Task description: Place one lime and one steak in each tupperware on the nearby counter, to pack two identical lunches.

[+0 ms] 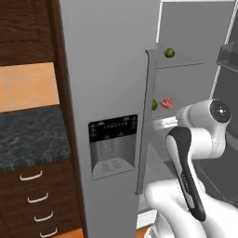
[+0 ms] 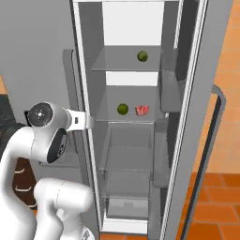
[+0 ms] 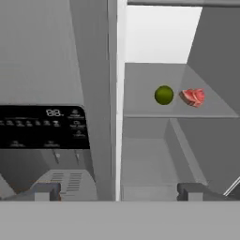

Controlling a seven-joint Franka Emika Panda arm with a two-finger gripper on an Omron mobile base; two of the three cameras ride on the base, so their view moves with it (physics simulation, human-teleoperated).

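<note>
Inside the open fridge (image 2: 187, 117), a lime (image 2: 123, 109) sits just beside a steak (image 2: 142, 110) on the middle shelf (image 2: 112, 117); another lime (image 2: 142, 56) rests one shelf higher. Facing that middle shelf, the fingers (image 3: 42, 191) are spread apart, grasping nothing. Left of the fridge runs the kitchen counter (image 1: 32, 135).

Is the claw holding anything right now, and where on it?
Nothing. The claw is open and bare, facing the open fridge; a lime and a steak lie on a shelf ahead, untouched.

open fridge (image 2: 187, 117), 2 limes (image 2: 123, 109), steak (image 2: 142, 110)
</note>
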